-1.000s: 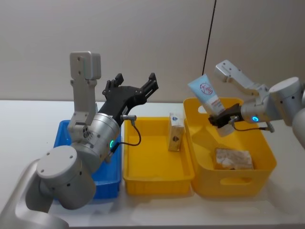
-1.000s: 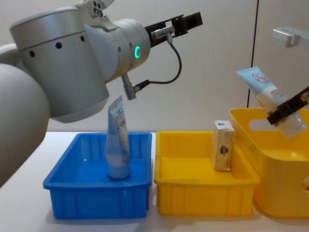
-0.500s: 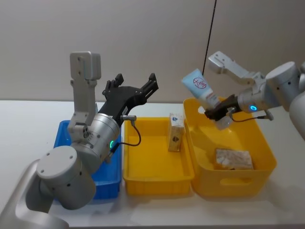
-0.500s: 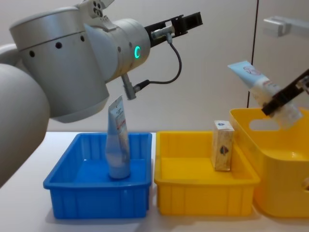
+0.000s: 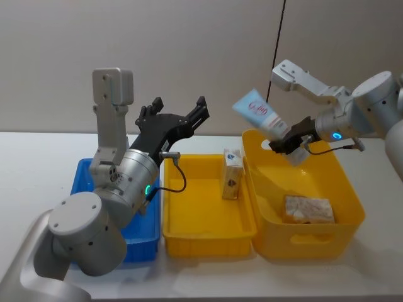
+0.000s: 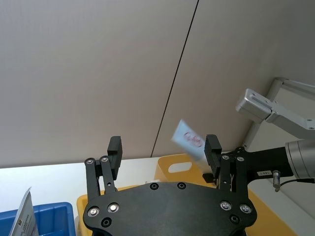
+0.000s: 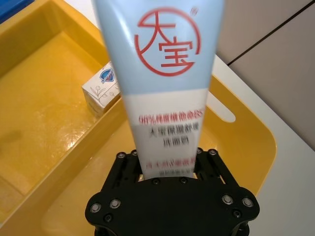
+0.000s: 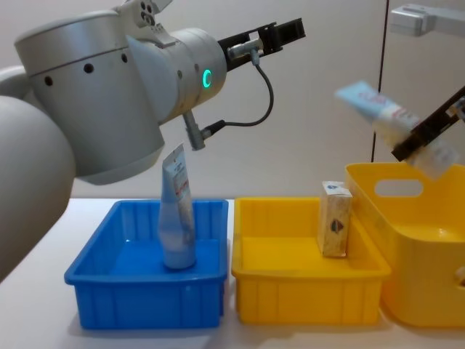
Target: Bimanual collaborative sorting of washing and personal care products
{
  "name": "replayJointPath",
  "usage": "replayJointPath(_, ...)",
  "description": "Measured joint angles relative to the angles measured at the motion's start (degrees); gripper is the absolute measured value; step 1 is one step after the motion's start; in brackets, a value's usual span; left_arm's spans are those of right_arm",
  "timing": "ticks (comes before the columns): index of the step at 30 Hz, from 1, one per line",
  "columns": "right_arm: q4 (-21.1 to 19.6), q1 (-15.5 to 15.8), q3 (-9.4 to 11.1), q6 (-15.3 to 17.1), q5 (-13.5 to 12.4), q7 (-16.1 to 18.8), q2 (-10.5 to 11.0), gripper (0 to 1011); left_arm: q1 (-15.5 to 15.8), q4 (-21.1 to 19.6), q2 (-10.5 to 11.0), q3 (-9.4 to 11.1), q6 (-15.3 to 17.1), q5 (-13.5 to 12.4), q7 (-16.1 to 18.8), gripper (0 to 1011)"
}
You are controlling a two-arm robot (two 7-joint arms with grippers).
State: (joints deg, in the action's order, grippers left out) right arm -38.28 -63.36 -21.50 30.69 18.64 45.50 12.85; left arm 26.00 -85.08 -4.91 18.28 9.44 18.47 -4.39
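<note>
From my station I had the right claw [image 5: 288, 143] clamped on a squeeze tube [image 5: 258, 113] near its cap end, holding it tilted above the deep yellow bin [image 5: 352, 189] at about 2 o'clock on the counter [image 5: 38, 157], crimped end toward 11. I judged the tube light and soft-walled, its glossy skin likely slippery, so the firmer shoulder by the cap seemed the place to grip; a pinch at mid-body could squash or slide. The left claw [image 5: 175, 111] hung with its fingers spread apart and nothing between them, raised over the seam between the blue bin [image 8: 94, 273] and the shallow yellow tray [image 5: 173, 236]. By my count there were two tubes: the one aloft and a second tube [image 8: 176, 211] standing cap-down in the blue bin. One cream box [image 5: 232, 174] stood upright in the tray, stiff and easy to take by its flat sides. A tan packet [image 5: 307, 209] lay in the deep bin; I could not tell what it was.
</note>
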Motion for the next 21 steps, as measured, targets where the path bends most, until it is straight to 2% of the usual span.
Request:
replayJointPath(3,-0.81,0.3,0.15,0.28,0.4,0.22,0.07,452,0.0,0.0,0.0,0.0,0.0,0.0,0.0,1001)
replayJointPath(4,-1.32,0.47,0.27,0.44,0.61,0.37,0.12,515,0.0,0.0,0.0,0.0,0.0,0.0,0.0,1001)
replayJointPath(9,-2.47,0.9,0.53,0.87,1.29,0.7,0.23,678,0.0,0.0,0.0,0.0,0.0,0.0,0.0,1001)
replayJointPath(10,-2.6,0.94,0.55,0.91,1.35,0.75,0.24,686,0.0,0.0,0.0,0.0,0.0,0.0,0.0,1001)
replayJointPath(11,-2.87,1.03,0.59,0.99,1.46,0.84,0.27,758,0.0,0.0,0.0,0.0,0.0,0.0,0.0,1001)
replayJointPath(21,-3.87,1.36,0.8,1.34,1.97,1.12,0.36,1002,0.0,0.0,0.0,0.0,0.0,0.0,0.0,1001)
